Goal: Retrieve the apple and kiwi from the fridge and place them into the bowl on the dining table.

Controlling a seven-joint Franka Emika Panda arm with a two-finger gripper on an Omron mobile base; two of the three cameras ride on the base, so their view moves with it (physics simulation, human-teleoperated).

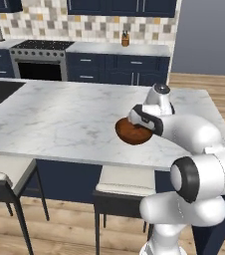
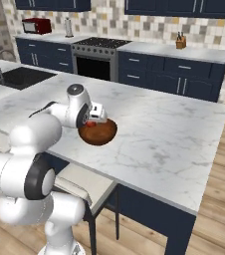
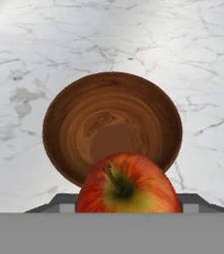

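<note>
The tool (image 2: 89, 121) grips the apple (image 3: 128, 184), holding it directly above the wooden bowl (image 3: 111, 124) on the marble counter (image 3: 193, 59).

1. dining table (image 1: 59, 119): white marble top with grey veins, on a dark navy base.
2. wooden bowl (image 3: 111, 124) sits directly on it, seemingly near the stool-side edge.

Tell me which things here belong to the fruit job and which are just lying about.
Job: apple, held in the gripper; wooden bowl; dining table.
Lying about: stove, toaster, knife block, sink, stools.
</note>
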